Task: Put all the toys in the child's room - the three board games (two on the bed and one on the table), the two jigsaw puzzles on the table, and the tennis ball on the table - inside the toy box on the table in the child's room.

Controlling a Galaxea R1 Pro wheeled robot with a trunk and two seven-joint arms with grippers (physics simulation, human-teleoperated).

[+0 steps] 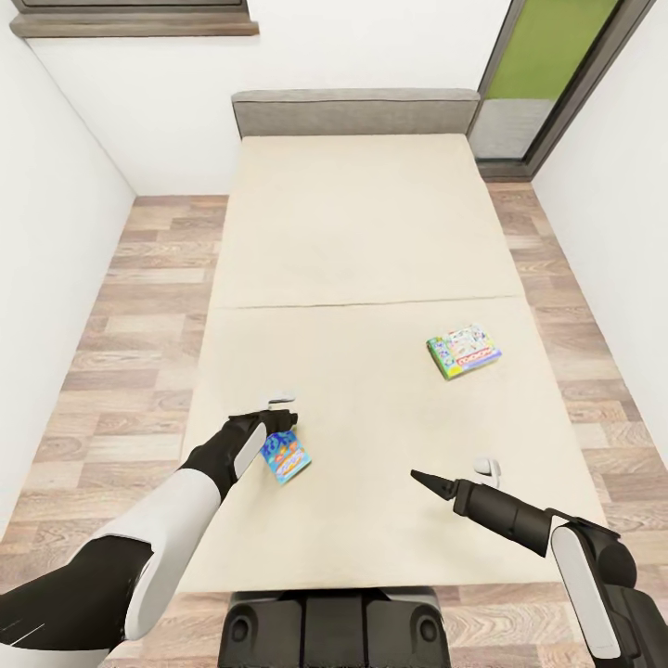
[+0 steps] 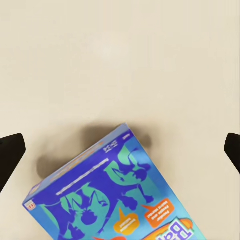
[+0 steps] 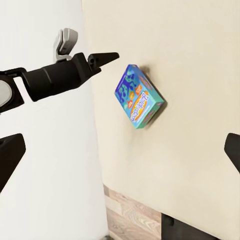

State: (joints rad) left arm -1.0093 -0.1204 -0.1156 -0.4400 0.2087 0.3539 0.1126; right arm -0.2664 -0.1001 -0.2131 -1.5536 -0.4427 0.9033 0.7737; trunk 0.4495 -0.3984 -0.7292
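Observation:
A small blue board game (image 1: 288,457) rests on the beige bed (image 1: 353,223) near its front left and casts a dark shadow. My left gripper (image 1: 286,419) is right beside it, open. In the left wrist view the blue board game (image 2: 107,195) sits between the widely spread fingertips (image 2: 11,152), untouched. A green-white-red board game (image 1: 463,350) lies flat on the mattress, further right. My right gripper (image 1: 427,480) hovers open over the front right of the bed, holding nothing. The right wrist view shows the blue board game (image 3: 140,97) beside the left gripper (image 3: 106,56).
The grey headboard (image 1: 357,113) stands against the white far wall. Wood-plank floor (image 1: 139,325) runs along both sides of the bed, hemmed in by white walls. A grey-framed window (image 1: 547,65) is at the back right. My base (image 1: 334,631) is at the bed's foot.

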